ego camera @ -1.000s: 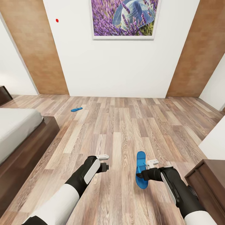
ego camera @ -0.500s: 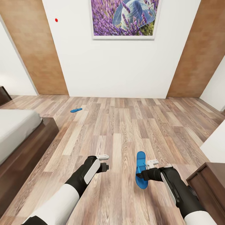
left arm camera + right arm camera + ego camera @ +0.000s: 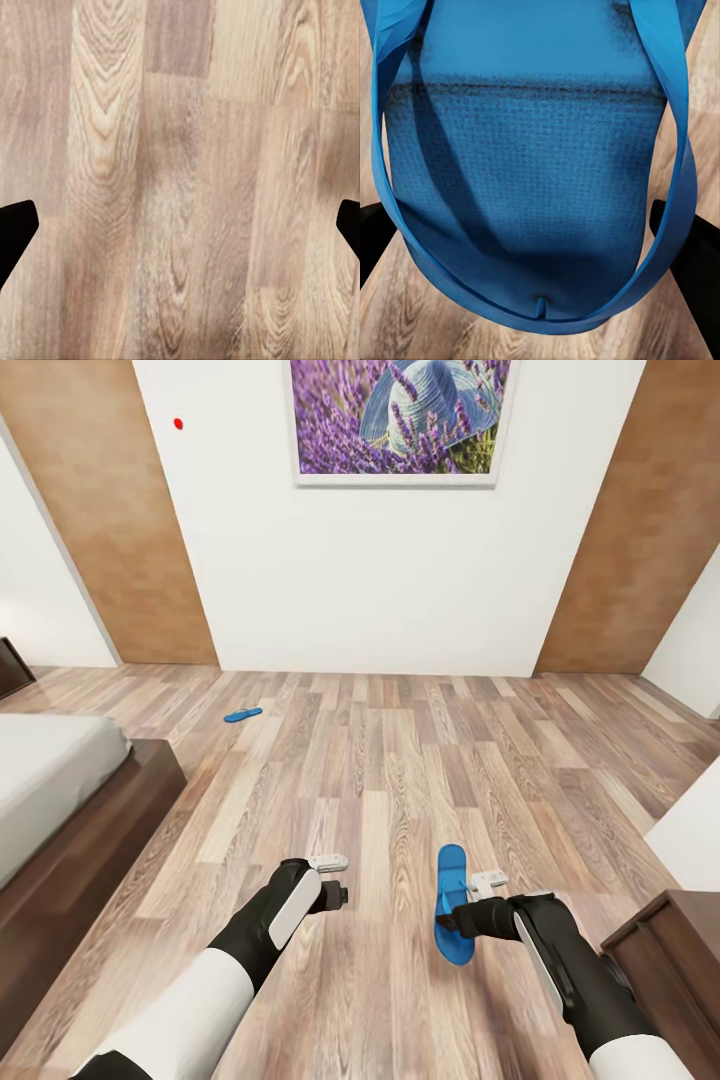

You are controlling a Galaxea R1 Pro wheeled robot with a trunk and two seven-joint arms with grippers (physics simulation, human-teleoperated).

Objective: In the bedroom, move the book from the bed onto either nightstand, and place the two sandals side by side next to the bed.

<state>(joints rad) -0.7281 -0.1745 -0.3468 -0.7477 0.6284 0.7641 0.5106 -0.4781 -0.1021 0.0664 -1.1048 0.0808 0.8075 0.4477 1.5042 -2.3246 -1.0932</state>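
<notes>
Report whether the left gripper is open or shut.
Open. In its wrist view the left gripper's two dark fingertips sit at opposite edges with bare floor between them.

bed (image 3: 50,780) at left, far sandal (image 3: 243,714) on floor (image 3: 400,760) nr wall, cabinet (image 3: 670,950) at right

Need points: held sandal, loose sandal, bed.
held sandal (image 3: 452,905), head view, middle of the sole.
loose sandal (image 3: 243,714), head view, middle of the sole, on the floor.
bed (image 3: 45,775), head view, bare mattress top.
</notes>
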